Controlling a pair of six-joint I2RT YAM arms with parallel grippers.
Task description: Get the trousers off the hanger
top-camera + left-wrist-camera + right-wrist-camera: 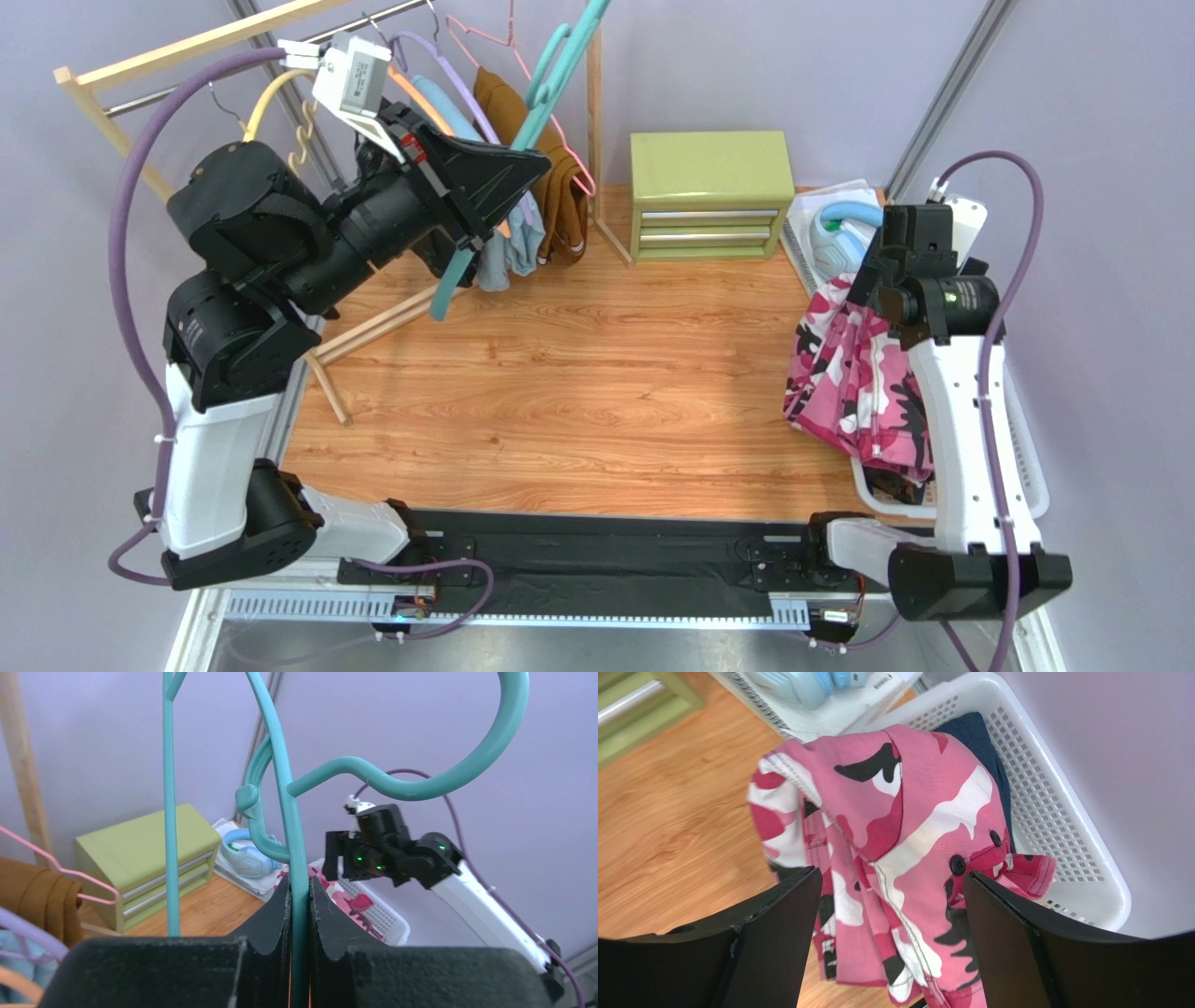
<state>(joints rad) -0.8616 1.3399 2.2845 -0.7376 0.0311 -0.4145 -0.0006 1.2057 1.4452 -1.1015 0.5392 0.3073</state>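
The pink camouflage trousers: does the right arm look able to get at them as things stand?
Probably yes. The right fingers stand open just above the pink trousers, which are draped over the edge of the white basket. Nothing shows between the fingers and the cloth.

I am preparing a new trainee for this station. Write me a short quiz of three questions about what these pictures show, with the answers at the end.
1. True or false: the left gripper is shut on the teal hanger.
2. Where do the pink camouflage trousers lie?
A) on the teal hanger
B) draped over the rim of the white basket
C) in the left gripper
3. Fill in the missing word: the jaws of the right gripper stand ____ above the pink camouflage trousers.

Key: 1 true; 2 B; 3 open.
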